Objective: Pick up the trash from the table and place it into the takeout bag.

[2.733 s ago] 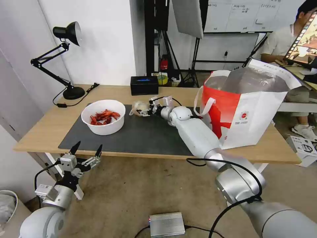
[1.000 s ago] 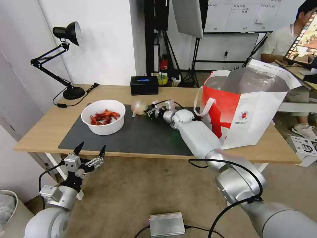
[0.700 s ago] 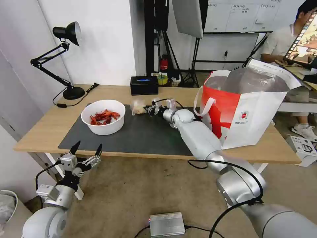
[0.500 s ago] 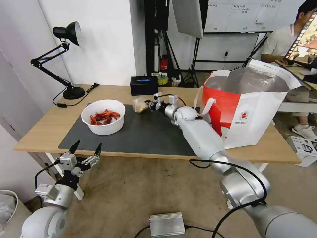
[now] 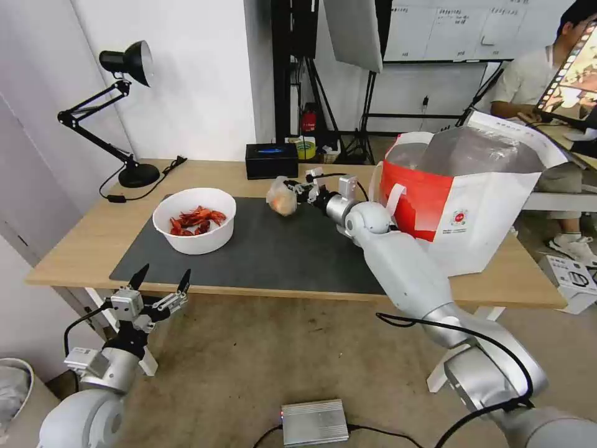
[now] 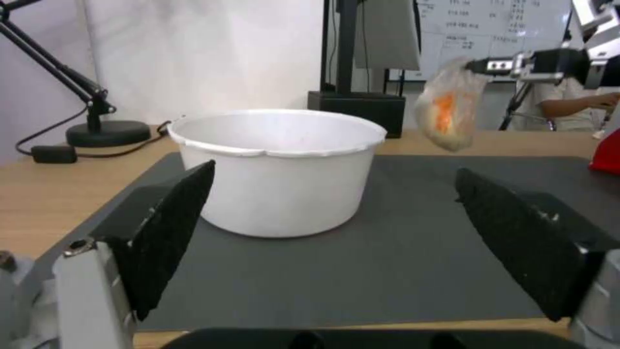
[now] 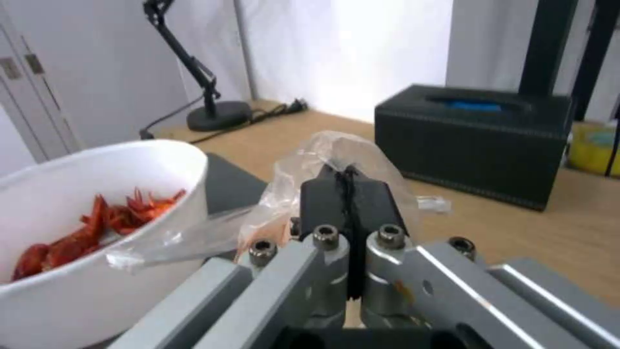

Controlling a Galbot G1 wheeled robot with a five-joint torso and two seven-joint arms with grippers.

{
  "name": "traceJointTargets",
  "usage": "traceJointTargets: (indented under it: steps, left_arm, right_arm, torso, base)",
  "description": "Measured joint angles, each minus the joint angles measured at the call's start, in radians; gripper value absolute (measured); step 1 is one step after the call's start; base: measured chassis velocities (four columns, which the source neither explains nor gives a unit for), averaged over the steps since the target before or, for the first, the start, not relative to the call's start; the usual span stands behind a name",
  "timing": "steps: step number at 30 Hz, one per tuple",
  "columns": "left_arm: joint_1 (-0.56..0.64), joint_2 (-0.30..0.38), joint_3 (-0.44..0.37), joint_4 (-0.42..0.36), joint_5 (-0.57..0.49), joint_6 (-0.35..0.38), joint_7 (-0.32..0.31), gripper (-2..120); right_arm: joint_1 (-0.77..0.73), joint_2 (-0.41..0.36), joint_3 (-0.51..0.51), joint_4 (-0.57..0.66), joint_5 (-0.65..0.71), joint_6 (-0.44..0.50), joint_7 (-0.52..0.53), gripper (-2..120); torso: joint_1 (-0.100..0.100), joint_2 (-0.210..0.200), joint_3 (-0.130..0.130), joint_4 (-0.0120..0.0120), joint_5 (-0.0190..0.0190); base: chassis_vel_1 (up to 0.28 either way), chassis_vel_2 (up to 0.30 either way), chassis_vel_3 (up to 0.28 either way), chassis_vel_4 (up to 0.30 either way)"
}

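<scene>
**A:** Baggie [image 5: 281, 198] is off the table [image 5: 74, 239], hanging from the right gripper [image 5: 297, 189] above the far edge of the dark mat [image 5: 261, 252]. Wrist view shows both fingers pinched flat on the plastic neck [image 7: 346, 160], beige lump dangling below.

**B:** Step?

**A:** Carry, I'd say. Pick is done, drop isn't. Takeout bag [image 5: 472, 205] stands to the right of the gripper, mouth open, foil lining showing. Baggie hangs outside its left wall, below the rim.

**B:** So next move needs what?

**A:** Height first, then travel right. The lump has to clear the bag's near rim and the strap handle [image 5: 393, 198] before release. Loose plastic swings, so a slow arc is safer. Let go only once the lump hangs over the opening.

**B:** Left arm?

**A:** Left gripper [image 5: 160, 287] parked low in front of the table edge, fingers spread wide, nothing between them.

**B:** What's left after this one?

**A:** White bowl [image 5: 194, 219] of red shells on the mat's left end, well apart from the bag. Black box [image 5: 272, 160] at the back isn't trash.
</scene>
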Motion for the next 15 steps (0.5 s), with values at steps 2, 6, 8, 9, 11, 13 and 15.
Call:
traceJointTargets:
  steps: [2,6,8,9,11,13,15]
  left_arm:
    - [0.003,-0.001,-0.003,-0.004,0.0,-0.001,0.0,100]
    - [0.011,-0.003,-0.008,-0.009,0.0,-0.011,0.0,100]
    - [0.014,-0.003,-0.011,-0.011,0.0,-0.013,0.0,100]
    - [0.017,-0.003,-0.014,-0.012,-0.001,-0.014,0.0,100]
    - [0.023,-0.003,-0.02,-0.015,-0.001,-0.016,0.0,100]
    - [0.026,-0.003,-0.023,-0.017,-0.002,-0.016,0.0,100]
    - [0.028,-0.003,-0.026,-0.019,-0.003,-0.016,0.0,100]
  right_arm:
    - [-0.012,-0.009,-0.003,0.033,0.0,-0.004,0.015,0]
    - [-0.041,-0.023,-0.006,0.098,-0.002,-0.005,0.057,0]
    - [-0.049,-0.026,-0.006,0.115,-0.002,-0.005,0.07,0]
    - [-0.059,-0.03,-0.004,0.138,-0.002,-0.005,0.088,0]
    - [-0.082,-0.041,0.003,0.19,-0.002,-0.007,0.121,0]
    - [-0.094,-0.049,0.006,0.222,-0.002,-0.011,0.138,0]
    - [-0.106,-0.058,0.009,0.255,-0.001,-0.016,0.153,0]
  torso:
    - [0.0,0.0,0.0,0.0,0.0]
    - [0.0,0.0,0.0,0.0001,-0.0002]
    - [0.0,0.0,0.0,0.0,-0.0001]
    - [0.0,0.0,0.0,0.0,-0.0001]
    - [0.0,0.0,0.0,0.0001,-0.0001]
    - [0.0,0.0,0.0,0.0001,-0.0001]
    - [0.0,0.0,0.0,0.0,-0.0001]
  base:
    - [0.0,0.0,0.0,0.0]
    - [0.0,0.0,0.0,0.0]
    - [0.0,0.0,0.0,0.0]
    - [0.0,0.0,0.0,0.0]
    - [0.0,0.0,0.0,0.0]
    - [0.0,0.0,0.0,0.0]
    - [0.0,0.0,0.0,0.0]
